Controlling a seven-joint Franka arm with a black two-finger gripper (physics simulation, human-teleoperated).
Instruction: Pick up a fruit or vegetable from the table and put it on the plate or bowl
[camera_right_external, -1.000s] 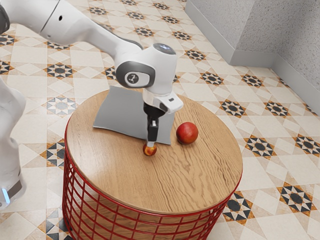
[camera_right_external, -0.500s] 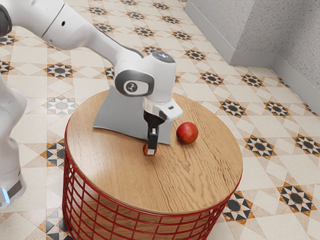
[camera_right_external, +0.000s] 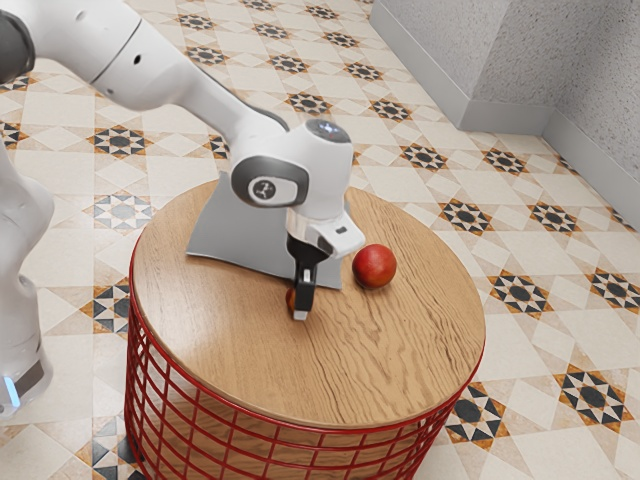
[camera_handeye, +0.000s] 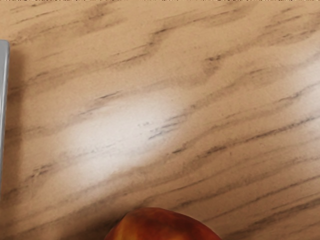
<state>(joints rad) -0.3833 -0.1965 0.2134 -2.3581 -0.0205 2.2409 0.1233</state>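
Note:
A small orange-red fruit (camera_right_external: 291, 298) lies on the round wooden table (camera_right_external: 380, 350), just off the near edge of the flat grey plate (camera_right_external: 235, 235). My gripper (camera_right_external: 300, 306) has come straight down over it. It is open, its tips almost at the tabletop, and one black finger hides most of the fruit. In the wrist view the fruit (camera_handeye: 160, 226) bulges up right under my hand, with the plate's edge (camera_handeye: 2, 100) a short way off. A bigger red apple (camera_right_external: 374, 266) rests on the wood toward the exterior view's right of the gripper.
The table has a red wire-basket base (camera_right_external: 200, 420) and stands on a patterned tile floor. Bare wood stretches from the gripper to the table's near rim. A grey wall (camera_right_external: 520, 50) runs along the back right.
My hand has dropped from just above the small fruit down to the tabletop, so the fingers now straddle it. The apple and the plate have stayed put.

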